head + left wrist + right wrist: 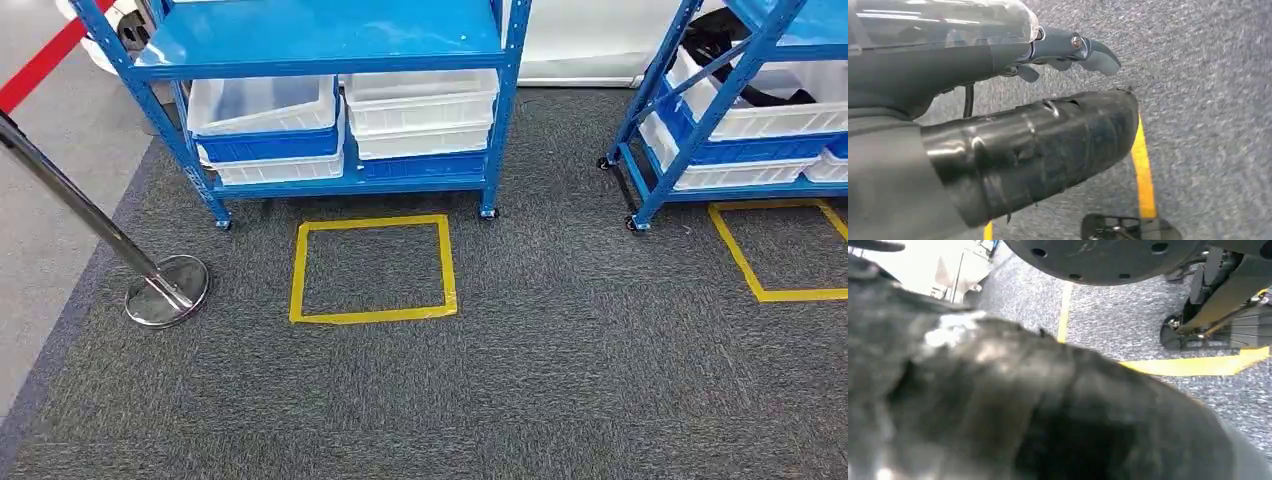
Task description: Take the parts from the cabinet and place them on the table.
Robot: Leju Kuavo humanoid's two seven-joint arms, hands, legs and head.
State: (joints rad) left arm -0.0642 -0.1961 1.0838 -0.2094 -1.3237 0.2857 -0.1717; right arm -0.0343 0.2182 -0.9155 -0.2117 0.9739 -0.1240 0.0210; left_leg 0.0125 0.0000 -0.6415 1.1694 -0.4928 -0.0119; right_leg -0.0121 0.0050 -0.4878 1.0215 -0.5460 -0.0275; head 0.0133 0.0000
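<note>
A blue cabinet [320,45] stands ahead in the head view, with white bins [420,105] stacked on its low shelf. A second blue cabinet [722,100] at the right holds more white bins, and black parts [722,45] lie in its upper bin. In the left wrist view my left hand [948,70] hangs over the carpet, its thick dark thumb [1048,145] apart from the lighter fingers [1068,47], with nothing in it. My right hand [1023,410] is a blurred dark mass close to the right wrist camera; how its fingers lie is unclear.
Grey carpet carries a yellow tape square [375,222] before the left cabinet and another tape square [745,265] before the right one. A chrome stanchion [165,290] with a red belt [40,60] stands at the left. Yellow tape [1198,365] lies below my right hand.
</note>
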